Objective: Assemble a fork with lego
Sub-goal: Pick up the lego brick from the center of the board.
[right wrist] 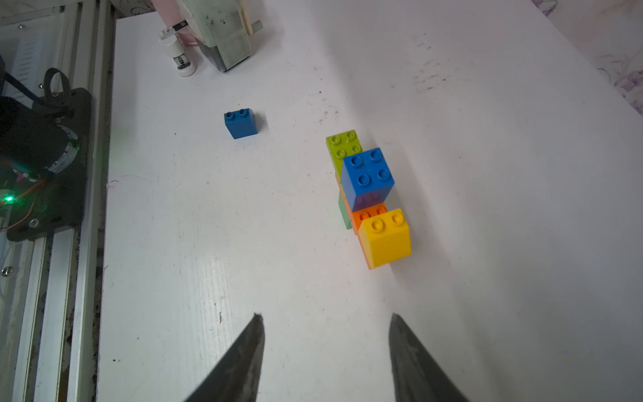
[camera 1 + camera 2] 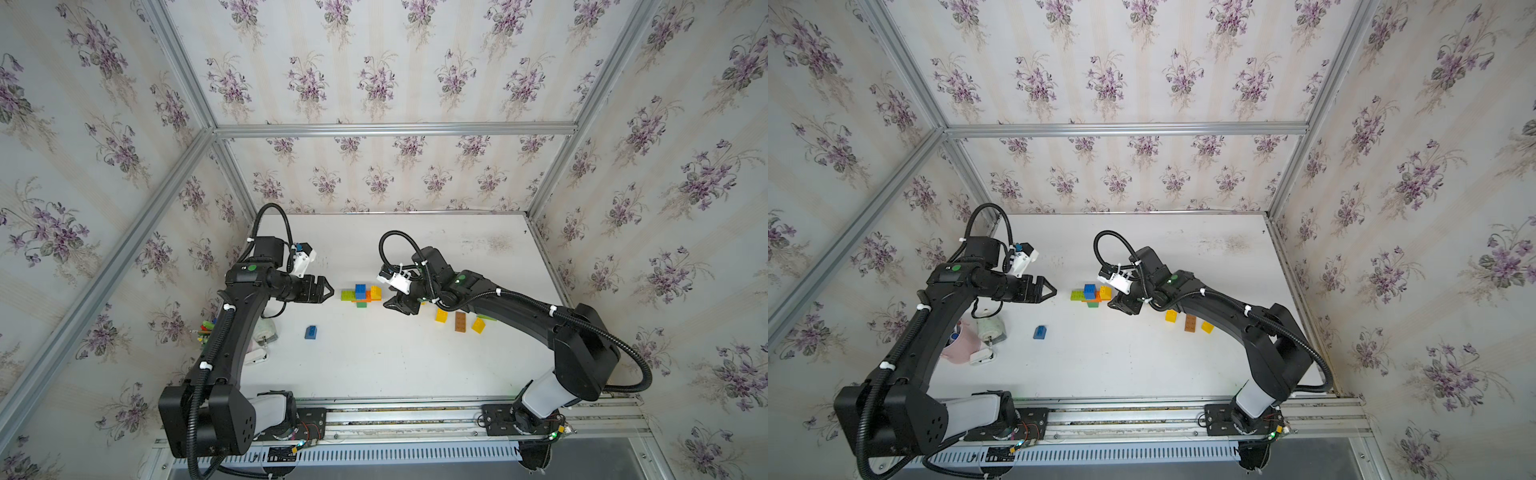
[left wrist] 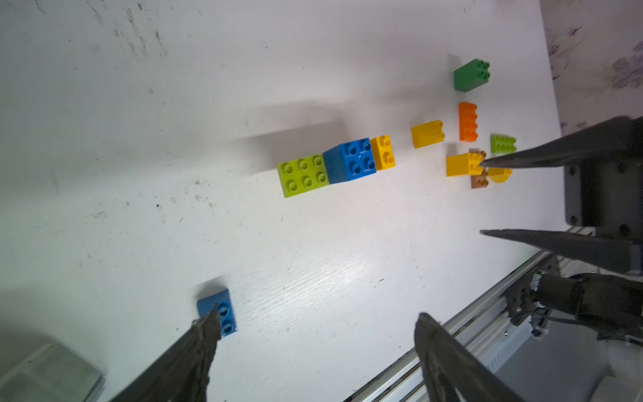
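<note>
The joined lego piece (image 2: 360, 294) lies flat near the middle of the white tabletop (image 2: 374, 365). It is a lime-green oblong studded brick (image 3: 302, 175), a blue square brick (image 3: 351, 160) standing higher than the rest, and a small yellow brick (image 3: 382, 153). These run in a row on an orange brick (image 1: 370, 214) underneath, and a dark green brick (image 2: 361, 304) pokes out on the side toward my bases.

The piece sits between my two grippers and touches neither. My left gripper (image 2: 331, 289) hangs near the lime end, its fingers spread wide with nothing between them. My right gripper (image 1: 325, 315) is just off the yellow end, and its fingers are also parted and empty.

A lone small blue brick (image 2: 311, 332) stands apart from the piece, on my left arm's side. By my right arm lie loose bricks: a yellow block (image 2: 441, 315), a brown oblong brick (image 2: 460, 321) and another yellow block (image 2: 478, 325). The left wrist view also shows a dark green block (image 3: 471, 75), an orange oblong (image 3: 468, 121) and a lime plate (image 3: 503, 143) there.

At the table's left edge are a pink cup (image 2: 957, 343), a pale boxy device (image 2: 990, 329) and some coloured pens (image 2: 205, 330).
</note>
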